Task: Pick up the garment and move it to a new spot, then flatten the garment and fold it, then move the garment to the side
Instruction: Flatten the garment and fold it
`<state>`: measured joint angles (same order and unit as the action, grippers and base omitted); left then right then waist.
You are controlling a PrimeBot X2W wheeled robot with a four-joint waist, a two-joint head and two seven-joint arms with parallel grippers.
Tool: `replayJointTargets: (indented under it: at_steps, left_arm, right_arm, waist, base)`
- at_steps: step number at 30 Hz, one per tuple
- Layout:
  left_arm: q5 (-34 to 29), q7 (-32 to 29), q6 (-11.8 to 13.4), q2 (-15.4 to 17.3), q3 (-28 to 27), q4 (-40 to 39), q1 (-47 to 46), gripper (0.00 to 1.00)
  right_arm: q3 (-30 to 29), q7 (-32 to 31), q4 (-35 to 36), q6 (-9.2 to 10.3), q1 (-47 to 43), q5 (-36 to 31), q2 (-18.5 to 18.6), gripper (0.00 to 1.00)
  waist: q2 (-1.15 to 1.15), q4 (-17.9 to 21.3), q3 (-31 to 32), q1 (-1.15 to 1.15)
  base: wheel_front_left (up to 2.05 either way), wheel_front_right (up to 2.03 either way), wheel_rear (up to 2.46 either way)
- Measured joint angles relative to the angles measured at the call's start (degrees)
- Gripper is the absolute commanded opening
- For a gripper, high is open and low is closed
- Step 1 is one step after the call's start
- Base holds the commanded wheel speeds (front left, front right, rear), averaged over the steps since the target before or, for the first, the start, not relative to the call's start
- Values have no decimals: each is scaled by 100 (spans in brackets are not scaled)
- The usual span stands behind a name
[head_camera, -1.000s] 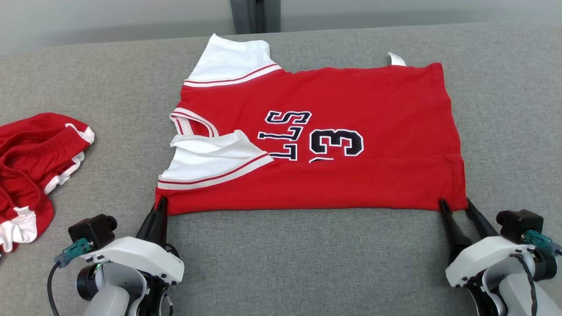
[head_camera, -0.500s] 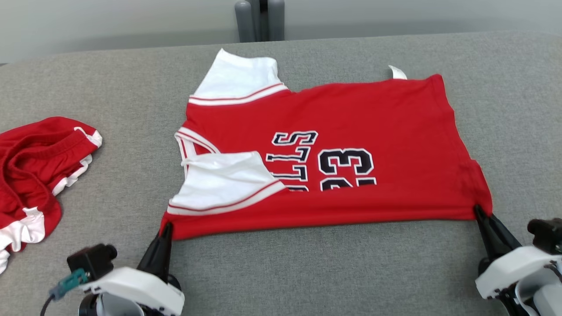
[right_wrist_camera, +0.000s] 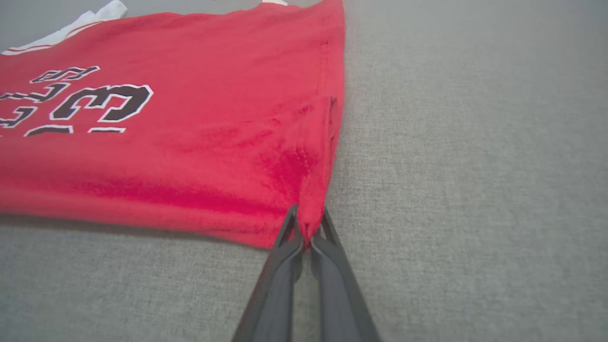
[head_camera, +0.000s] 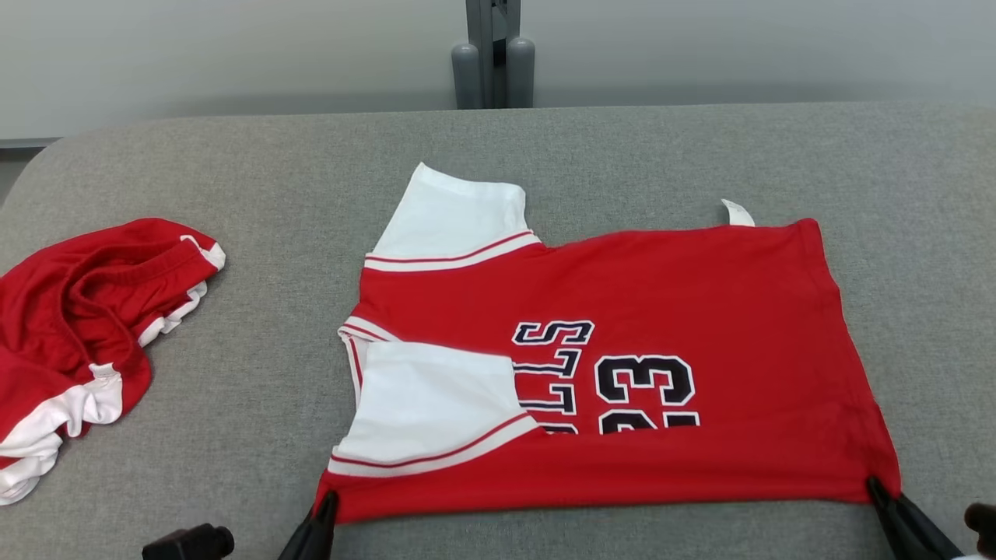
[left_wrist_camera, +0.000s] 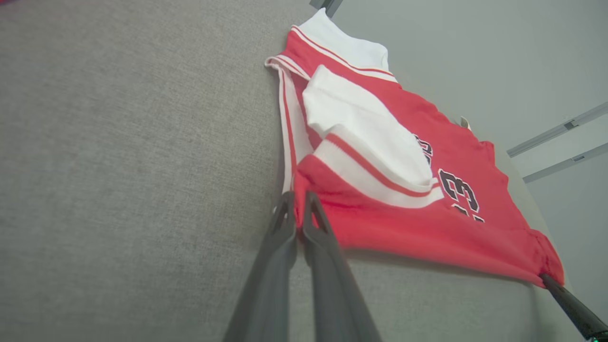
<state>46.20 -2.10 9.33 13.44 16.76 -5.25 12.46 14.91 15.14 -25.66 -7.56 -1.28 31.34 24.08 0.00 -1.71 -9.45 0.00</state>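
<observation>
The garment (head_camera: 622, 311), a red jersey with white sleeves and dark lettering, lies across the grey table, its near edge folded up. My left gripper (head_camera: 325, 504) is shut on the garment's near left corner (left_wrist_camera: 304, 209), seen up close in the left wrist view with the left gripper (left_wrist_camera: 297, 202) pinching red cloth. My right gripper (head_camera: 878, 490) is shut on the near right corner, and in the right wrist view the right gripper (right_wrist_camera: 306, 221) has the red hem (right_wrist_camera: 308, 190) bunched between its fingertips.
A second red and white piece of clothing (head_camera: 78, 327) lies crumpled at the table's left edge. A grey post (head_camera: 492, 58) stands behind the table's far edge. The grey table (head_camera: 233, 194) extends bare around the jersey.
My right gripper has shut on the near right corner. The head camera has tilted up, so both grippers have slid toward the picture's bottom edge, now holding the jersey's near corners.
</observation>
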Motion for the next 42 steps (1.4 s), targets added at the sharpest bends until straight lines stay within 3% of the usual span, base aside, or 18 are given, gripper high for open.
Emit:
replayJointTargets:
  at_steps: [11, 12, 13, 14, 15, 16, 17, 23, 29, 33, 37, 42]
  left_arm:
    - [21, -349, 169, 25, 200, 219, 131, 1]
    - [19, -383, 194, 20, 211, 253, 118, 15]
    - [7, -397, 213, 22, 232, 281, 110, 30]
    - [-23, -402, 235, 21, 248, 310, 106, 45]
    - [-53, -401, 260, 22, 261, 336, 95, 98]
    - [-107, -387, 303, 20, 267, 365, 73, 100]
    - [-131, -338, 337, 9, 261, 386, 52, 100]
    - [-186, -80, 454, -93, 158, 433, -9, 100]
    - [-467, 327, 471, 7, 5, -53, -282, 100]
    - [-673, 577, 533, -54, -52, -119, -777, 100]
    - [-681, 500, 372, -131, 93, 147, -1328, 100]
    - [-678, 152, 120, 16, 133, 726, -2218, 100]
  right_arm:
    - [-36, -1, -66, 0, -177, -100, -35, 0]
    - [-25, -10, -105, 0, -177, -124, -55, 0]
    - [-30, -14, -136, 0, -177, -124, -74, 12]
    - [-54, -23, -170, 0, -177, -122, -93, 33]
    - [-79, -24, -201, 0, -177, -113, -115, 47]
    - [-96, -25, -222, 0, -177, -109, -134, 89]
    - [-135, -26, -236, 0, -176, -108, -154, 100]
    - [-739, -18, -67, 7, -141, -63, -261, 100]
    - [-1146, -15, 865, 7, 30, -666, -557, 100]
    - [-893, -15, 1370, 7, 314, -1065, -922, 100]
    - [-612, -15, 1457, 7, 427, -1172, -988, 100]
    - [-359, -14, 1445, 7, 691, -1182, -975, 100]
  waist:
    - [0, 14, 92, 0]
    - [0, 5, 98, 0]
    - [0, -1, 103, 0]
    - [0, -8, 108, 0]
    - [0, -13, 112, 0]
    - [0, -17, 114, 0]
    - [0, -17, 112, 0]
    - [0, -10, 132, 0]
    - [0, 64, 186, 0]
    - [0, 137, 207, 0]
    - [0, 133, 187, 0]
    - [0, 251, 47, 0]
  base:
    - [0, 0, 0]
    - [0, 0, 0]
    - [0, 0, 0]
    - [0, 0, 0]
    - [0, 0, 0]
    - [0, 0, 0]
    - [0, 0, 0]
    - [0, 0, 0]
    - [0, 0, 0]
    - [0, 0, 0]
    - [0, 0, 0]
    - [0, 0, 0]
